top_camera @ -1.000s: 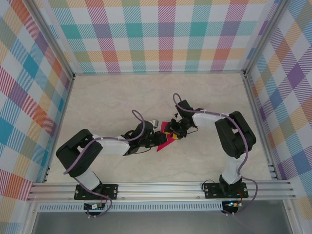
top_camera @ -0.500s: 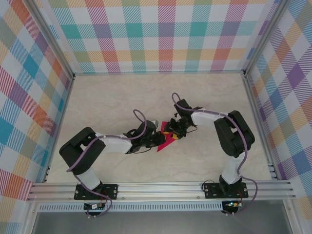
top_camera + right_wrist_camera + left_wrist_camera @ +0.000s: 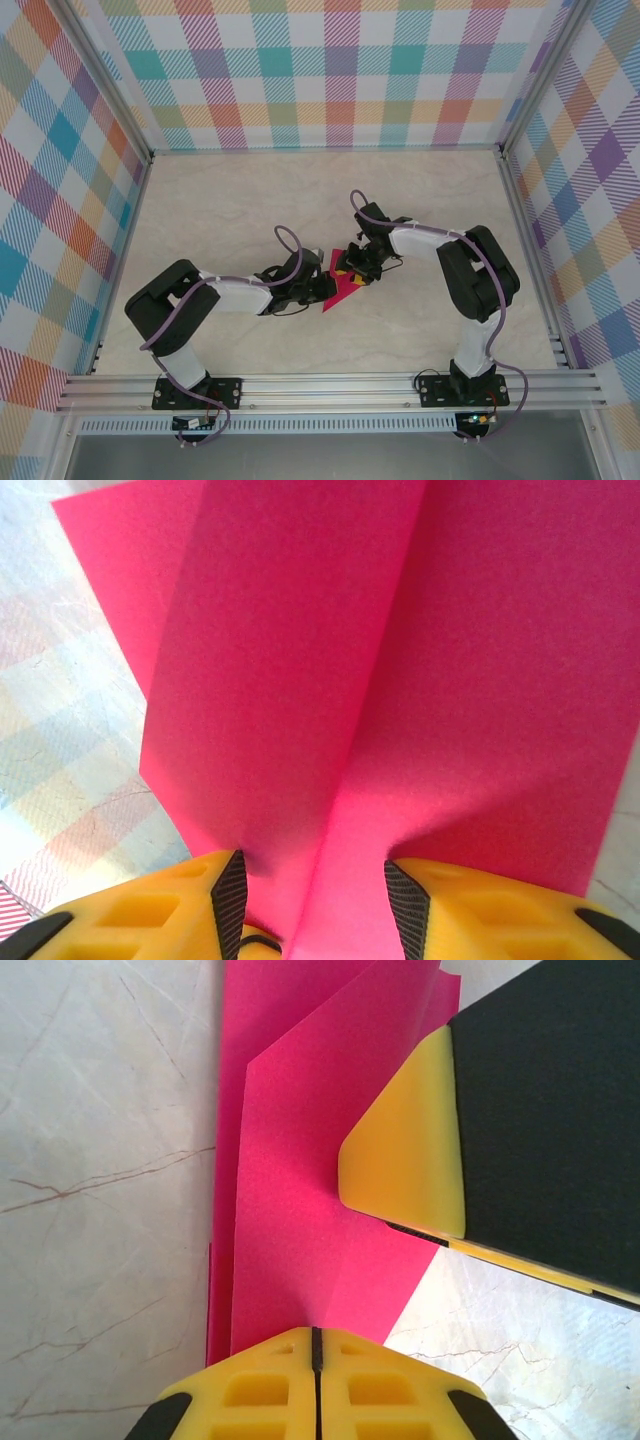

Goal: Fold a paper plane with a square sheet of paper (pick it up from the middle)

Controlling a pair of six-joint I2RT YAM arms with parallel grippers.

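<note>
Both crowd the pink paper (image 3: 300,1220): left fingers (image 3: 260,1390) shut on top of it, right fingers (image 3: 130,910) spread astride

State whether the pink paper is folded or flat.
Folded: the paper shows overlapping layers with straight creased edges, not one flat sheet.

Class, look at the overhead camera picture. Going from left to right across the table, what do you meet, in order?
Left arm's elbow → left gripper → pink paper → right arm's elbow
</note>
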